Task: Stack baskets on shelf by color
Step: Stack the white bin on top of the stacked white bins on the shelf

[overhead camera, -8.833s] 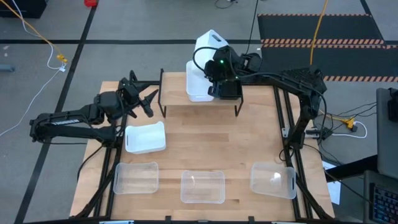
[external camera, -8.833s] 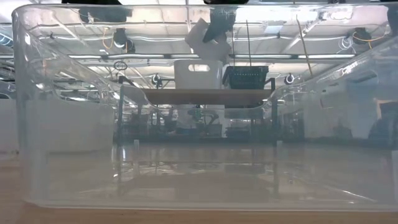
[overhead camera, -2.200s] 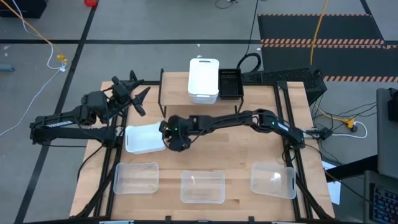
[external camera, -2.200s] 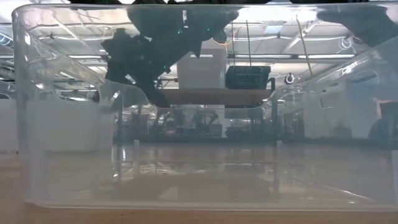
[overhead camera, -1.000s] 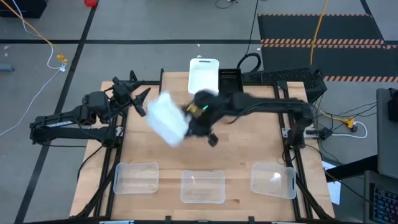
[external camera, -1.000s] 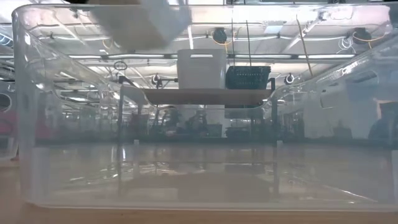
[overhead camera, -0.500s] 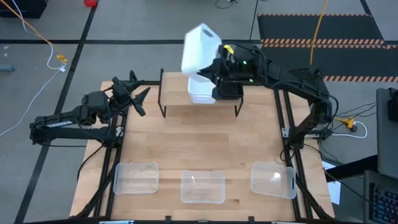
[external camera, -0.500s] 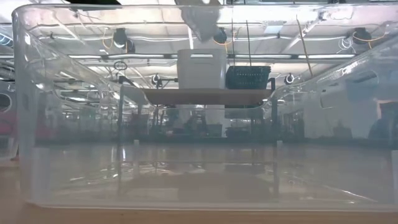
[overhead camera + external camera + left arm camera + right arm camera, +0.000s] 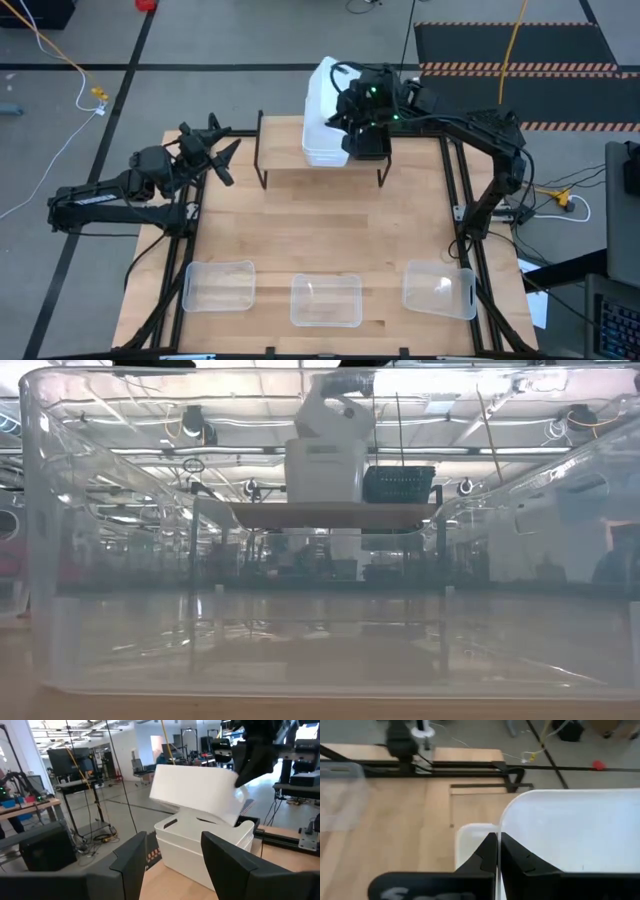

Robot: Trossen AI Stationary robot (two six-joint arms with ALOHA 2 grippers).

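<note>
From above we see the shelf [image 9: 290,160] at the bench's [image 9: 320,235] far edge, carrying a white stack [image 9: 320,148] and black baskets [image 9: 368,143] beside it. The right claw [image 9: 345,105] hangs over that stack, clamped on a white basket [image 9: 325,85] held tilted above it. The left claw [image 9: 222,150] waits near the shelf's left end, its fingers apart. Three clear baskets [image 9: 218,285] [image 9: 326,300] [image 9: 438,288] sit in a row along the near edge.

The low view looks through a clear basket wall [image 9: 100,560]; it alone shows the height: the held white basket [image 9: 335,415] is tipped just above the stack [image 9: 324,468], beside the black baskets [image 9: 398,483] on the shelf [image 9: 335,513]. We cannot tell there whether they touch.

The left wrist view shows, between its spread fingers [image 9: 132,855], the tilted basket [image 9: 197,792] over the stack [image 9: 200,845], with the room behind.

The right wrist view alone shows the grip closely: the fingers [image 9: 490,852] pressed together on the basket's rim [image 9: 570,827], the stack's edge [image 9: 470,845] below.
</note>
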